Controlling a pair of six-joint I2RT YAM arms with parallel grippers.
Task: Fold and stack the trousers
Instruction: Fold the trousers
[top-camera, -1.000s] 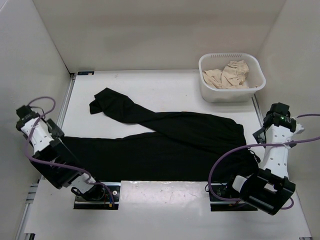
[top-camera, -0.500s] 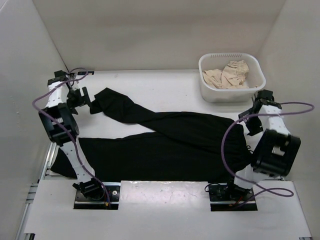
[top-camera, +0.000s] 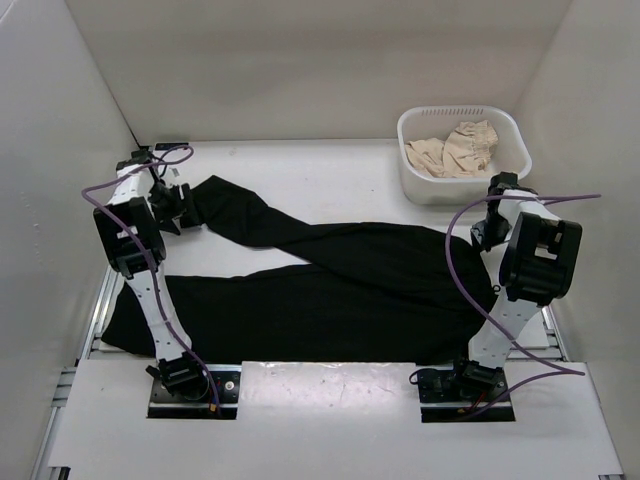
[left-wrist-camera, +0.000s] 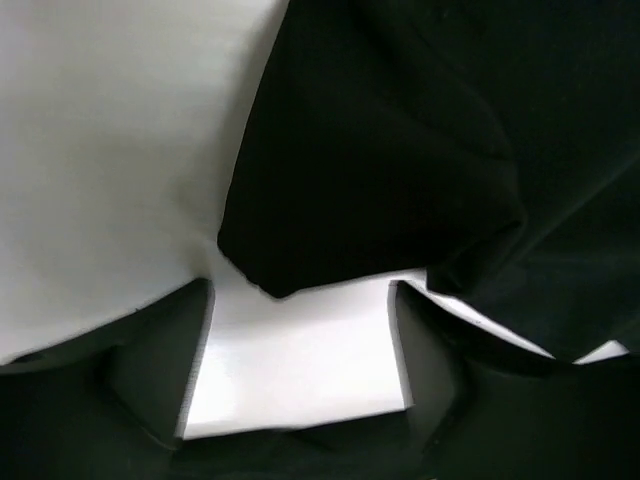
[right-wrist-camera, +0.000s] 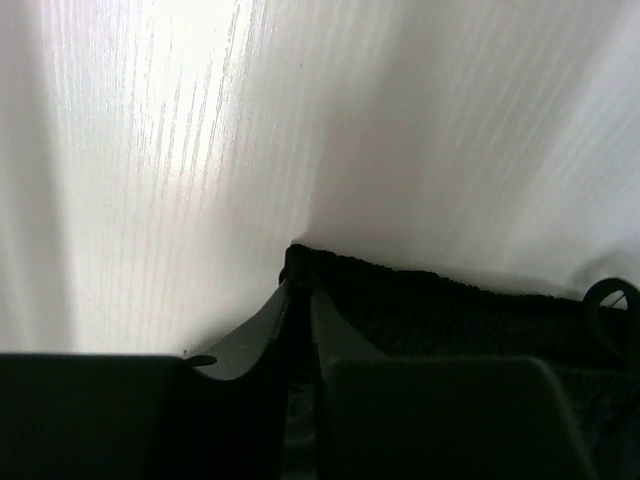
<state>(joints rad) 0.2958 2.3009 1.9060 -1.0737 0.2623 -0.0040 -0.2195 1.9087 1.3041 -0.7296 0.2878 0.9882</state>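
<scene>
The black trousers (top-camera: 340, 280) lie spread across the table, waist at the right, one leg running along the near side and the other angled to the far left. My left gripper (top-camera: 183, 207) sits at the end of that far leg. In the left wrist view it (left-wrist-camera: 300, 288) stands open over bare table, and the leg's hem corner (left-wrist-camera: 290, 270) reaches just to its fingertips. My right gripper (top-camera: 487, 232) is at the waist's far right corner. In the right wrist view it (right-wrist-camera: 298, 280) is shut on the ribbed waistband (right-wrist-camera: 450, 300).
A white plastic basket (top-camera: 415, 185) at the back right holds a crumpled beige cloth (top-camera: 455, 150), just behind the right arm. White walls enclose the table on three sides. The left arm's purple cable (top-camera: 110, 190) loops near the left wall.
Both arms swung inward from the sides and somewhat farther back. The left gripper reached the far leg's end and narrowed somewhat. The right gripper closed on the waistband corner.
</scene>
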